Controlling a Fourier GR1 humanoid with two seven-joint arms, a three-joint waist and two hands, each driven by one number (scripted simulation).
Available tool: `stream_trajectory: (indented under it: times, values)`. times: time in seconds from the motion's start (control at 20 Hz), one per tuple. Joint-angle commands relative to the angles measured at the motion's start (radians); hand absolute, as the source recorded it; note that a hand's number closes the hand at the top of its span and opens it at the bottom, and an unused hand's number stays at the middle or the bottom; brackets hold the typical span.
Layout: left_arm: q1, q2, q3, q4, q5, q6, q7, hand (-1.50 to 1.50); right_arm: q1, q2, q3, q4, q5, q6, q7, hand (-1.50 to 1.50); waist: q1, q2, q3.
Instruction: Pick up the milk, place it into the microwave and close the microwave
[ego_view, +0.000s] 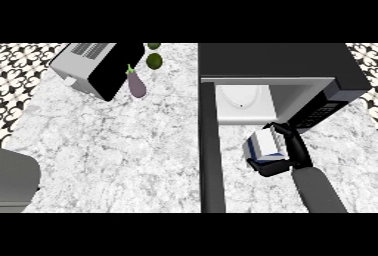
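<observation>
- Looking down from the head view: right hand (284, 152) curling around the milk (264, 146), fingers on one side and thumb on the other, carton clamped between them.
- Hanging with the milk just in front of the microwave (295, 75) opening, not yet inside; pale interior with its round turntable plate (244, 96) showing beyond.
- Standing wide open at the left of the cavity: the microwave door (210, 150), a long dark bar running down the picture.
- Showing no left hand anywhere (only a grey shape at the lower left edge, unclear what).
- Judging the carton: likely stiff-sided but crushable, fairly light, smooth enough to slip; gripping across the flat side panels around mid-height looking the safer hold (not the folded top).
- Keeping it upright probably mattering, since a tall narrow box tips easily when being set down.
- Lying well apart on the marble counter (118, 145): an eggplant (136, 84), a green fruit (154, 60), and a toaster-like appliance (96, 67).
</observation>
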Motion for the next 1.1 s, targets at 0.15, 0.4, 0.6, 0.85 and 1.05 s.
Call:
stream_trajectory:
  times: [0.15,0.4,0.6,0.85,1.05]
  values:
    - [0.026,0.006,0.046,-0.013,0.043,-0.066,0.008,-1.5,-0.036,-0.004,0.018,-0.213,0.007,-0.019,0.251,1.5,0.01,0.004,0.001]
    - [-0.043,-0.008,0.04,0.036,0.035,-0.065,0.043,-1.5,-0.149,-0.03,0.014,-0.186,0.018,0.018,0.396,1.5,0.017,0.008,0.001]
    - [-0.055,-0.034,0.038,0.068,-0.016,-0.087,0.004,-1.5,-0.263,-0.04,0.009,-0.055,0.056,-0.001,0.432,1.5,0.03,0.01,0.002]
    - [-0.156,-0.014,0.032,0.099,-0.03,-0.06,0.062,-1.5,-0.428,-0.061,-0.068,0.154,0.084,-0.143,0.424,1.5,0.053,0.024,0.003]
    - [-0.204,-0.012,0.042,0.133,-0.011,-0.037,0.104,-1.5,-0.489,-0.053,-0.061,0.284,0.146,-0.26,0.459,1.5,0.058,0.029,0.003]
